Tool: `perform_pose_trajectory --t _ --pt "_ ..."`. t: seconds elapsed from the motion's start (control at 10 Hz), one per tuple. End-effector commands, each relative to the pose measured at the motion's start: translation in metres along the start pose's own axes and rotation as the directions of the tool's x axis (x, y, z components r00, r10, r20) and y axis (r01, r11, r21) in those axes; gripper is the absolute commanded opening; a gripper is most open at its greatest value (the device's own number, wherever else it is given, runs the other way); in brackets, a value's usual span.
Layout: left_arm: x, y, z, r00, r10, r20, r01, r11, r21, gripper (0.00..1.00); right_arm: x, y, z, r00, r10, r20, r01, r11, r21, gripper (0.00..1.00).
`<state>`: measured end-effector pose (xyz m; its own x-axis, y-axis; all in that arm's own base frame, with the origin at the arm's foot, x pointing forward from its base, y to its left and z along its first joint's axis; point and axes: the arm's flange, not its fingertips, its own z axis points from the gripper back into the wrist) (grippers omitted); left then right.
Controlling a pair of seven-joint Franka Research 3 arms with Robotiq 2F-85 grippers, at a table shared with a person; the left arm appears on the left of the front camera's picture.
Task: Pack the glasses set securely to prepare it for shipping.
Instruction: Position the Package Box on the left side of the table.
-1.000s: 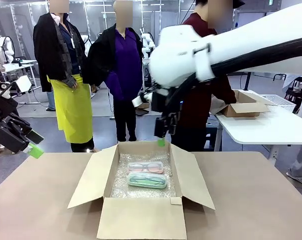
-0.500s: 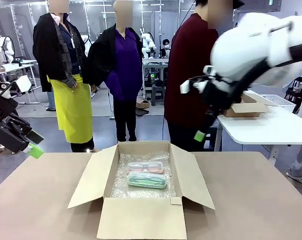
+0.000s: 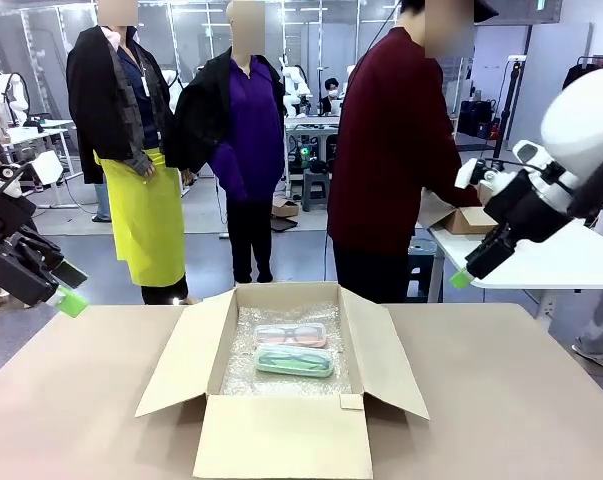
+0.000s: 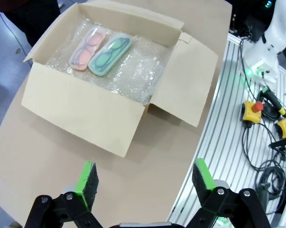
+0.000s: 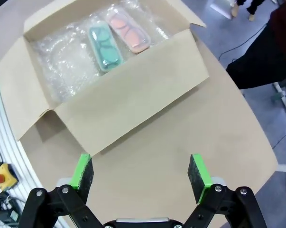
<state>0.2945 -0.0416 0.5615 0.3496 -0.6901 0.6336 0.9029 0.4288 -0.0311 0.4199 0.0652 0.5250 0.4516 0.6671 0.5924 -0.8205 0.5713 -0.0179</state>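
Brown bench [image 3: 501,400] carries the open box [image 3: 281,440]. Inside, on bubble wrap [image 3: 243,352], your glasses set [image 3: 281,358] lies flat: translucent pink case [image 3: 291,335] behind mint case [image 3: 311,363], long axes running left-right. Left end effector [image 4: 145,176] and right end effector [image 5: 140,173] hang spread and empty, well off to either side. The right looks nearer, though depth is hard to judge.

You are looking at a brown table [image 3: 61,400] that is carrying one open cardboard box [image 3: 281,440]. The box is sitting directly on it, about midway between left and right, toward the near edge. Its side flaps are spreading outward, left and right, above the tabletop.
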Motion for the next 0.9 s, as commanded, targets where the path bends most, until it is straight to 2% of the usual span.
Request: perform_pose_trajectory --t 0.0,0.1,0.6,0.8 --pt "-0.001 0.000 0.001 1.000 -0.009 0.015 0.009 1.000 -0.006 1.00 -0.012 0.002 -0.009 0.998 0.012 0.057 -0.013 1.000 0.023 1.00" --pt "-0.001 0.000 0.001 1.000 -0.009 0.015 0.009 1.000 -0.006 1.00 0.000 0.000 0.000 1.000 0.000 0.000 0.000 1.000 0.000 1.00" --pt "0.000 0.000 0.000 1.000 0.000 0.000 0.000 1.000 0.000 1.00 0.000 0.000 0.000 1.000 0.000 0.000 0.000 1.000 0.000 1.00" --pt "0.003 0.056 0.002 0.972 0.227 0.065 -0.219 0.969 -0.112 1.00 0.000 0.000 0.000 1.000 0.000 0.000 0.000 1.000 0.000 1.00"
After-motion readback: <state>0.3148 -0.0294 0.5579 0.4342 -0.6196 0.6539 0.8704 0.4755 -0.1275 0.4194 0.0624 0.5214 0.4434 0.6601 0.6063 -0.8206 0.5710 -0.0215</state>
